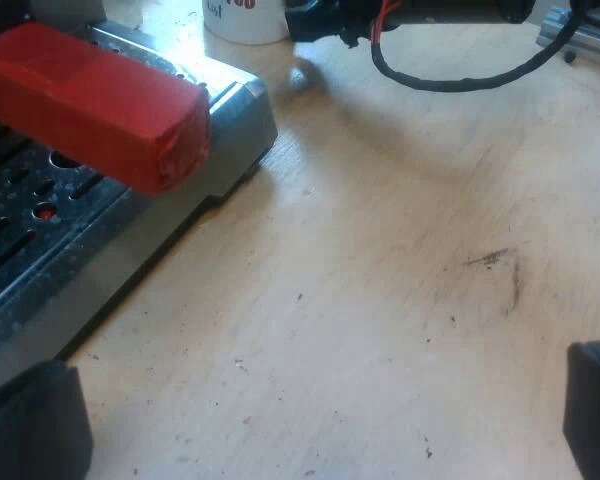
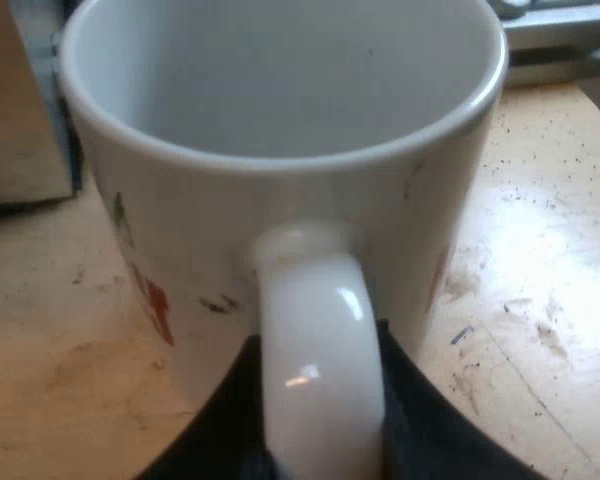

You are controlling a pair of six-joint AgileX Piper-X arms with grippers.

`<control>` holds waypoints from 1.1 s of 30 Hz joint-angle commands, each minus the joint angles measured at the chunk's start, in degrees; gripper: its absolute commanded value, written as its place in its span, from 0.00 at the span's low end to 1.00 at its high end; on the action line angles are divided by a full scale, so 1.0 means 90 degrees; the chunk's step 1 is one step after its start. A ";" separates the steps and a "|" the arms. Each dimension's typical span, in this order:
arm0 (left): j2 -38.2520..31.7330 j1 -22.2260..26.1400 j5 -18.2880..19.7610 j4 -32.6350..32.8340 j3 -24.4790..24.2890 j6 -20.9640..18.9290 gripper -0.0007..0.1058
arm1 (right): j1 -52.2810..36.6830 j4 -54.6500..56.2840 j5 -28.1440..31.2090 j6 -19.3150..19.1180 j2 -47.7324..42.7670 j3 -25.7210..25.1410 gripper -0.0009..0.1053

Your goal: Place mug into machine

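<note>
A white mug (image 2: 280, 130) with red and green print stands upright on the wooden table. Its handle (image 2: 315, 350) sits between the black fingers (image 2: 220, 425) of my right gripper (image 2: 320, 430), which is shut on it. The mug (image 1: 245, 20) also stands just beyond the machine's corner, with my right gripper (image 1: 315, 20) at its side. The holder's red handle end (image 1: 100, 105) sticks out over the machine's perforated drip tray (image 1: 40, 230). My left gripper (image 1: 320, 425) hovers open over bare table beside the tray, its fingertips (image 1: 30, 425) wide apart.
The metal edge of the machine's base (image 1: 235, 120) borders the wooden table (image 1: 380, 280). A metal rail (image 2: 555, 40) runs behind the mug. A grey block (image 2: 20, 120) stands close to the mug's side.
</note>
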 commanded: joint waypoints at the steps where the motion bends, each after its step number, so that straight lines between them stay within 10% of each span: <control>1: -0.0018 -0.0028 0.0009 -0.0100 -0.0024 -0.0013 1.00 | -0.0015 -0.0032 0.0028 -0.0616 -0.0120 0.0009 0.01; 11: -0.0018 -0.0028 0.0009 -0.0100 -0.0024 -0.0013 1.00 | -0.0016 0.0280 -0.0207 -0.0643 -0.1407 0.0425 0.01; 33: -0.0018 -0.0028 -0.1279 -0.0377 -0.0024 -0.0061 1.00 | 0.2214 0.5896 -0.1349 0.0050 -0.7266 0.0443 0.01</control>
